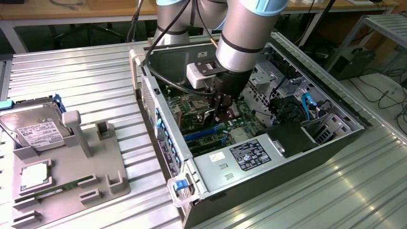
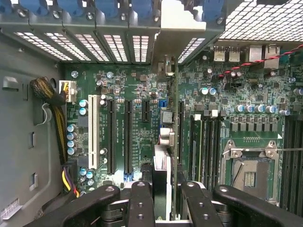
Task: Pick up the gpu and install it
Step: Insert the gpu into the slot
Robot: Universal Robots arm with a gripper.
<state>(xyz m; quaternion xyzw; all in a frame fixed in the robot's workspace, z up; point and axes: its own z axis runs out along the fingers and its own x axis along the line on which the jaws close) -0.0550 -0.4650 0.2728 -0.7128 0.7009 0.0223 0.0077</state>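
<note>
A grey robot arm reaches down into the open black and silver computer case (image 1: 279, 157), which lies on its side on the ribbed metal surface (image 1: 76, 76). The black hand (image 1: 224, 112) is low inside the case, just above the green motherboard (image 1: 210, 129).

In the wrist view the hand (image 2: 169, 203) is clamped on the gpu (image 2: 163, 184), a thin dark circuit card seen edge-on. One black finger (image 2: 142, 203) presses on each side of it. The card runs away from the hand towards the perforated rear slot covers (image 2: 118, 45), and its silver metal bracket (image 2: 182, 28) stands at that far end, against the row of covers. The card lies lengthwise over a long black expansion slot (image 2: 180, 132). That slot sits between the shorter black slots (image 2: 128, 135) and the memory slots (image 2: 208, 142). Whether the card's edge already touches the slot cannot be told.

Beyond the memory slots is the open silver processor socket (image 2: 248, 175). On the other side are a white slot (image 2: 92, 132) and a bundle of yellow and black cables (image 2: 59, 123).

At the exterior view's left, well apart from the case, a grey moulded holder tray (image 1: 95, 167) rests on the surface. It carries a boxy silver hard drive with a white label (image 1: 35, 129), a square processor chip (image 1: 35, 174) and a slim green memory stick (image 1: 57, 188).
</note>
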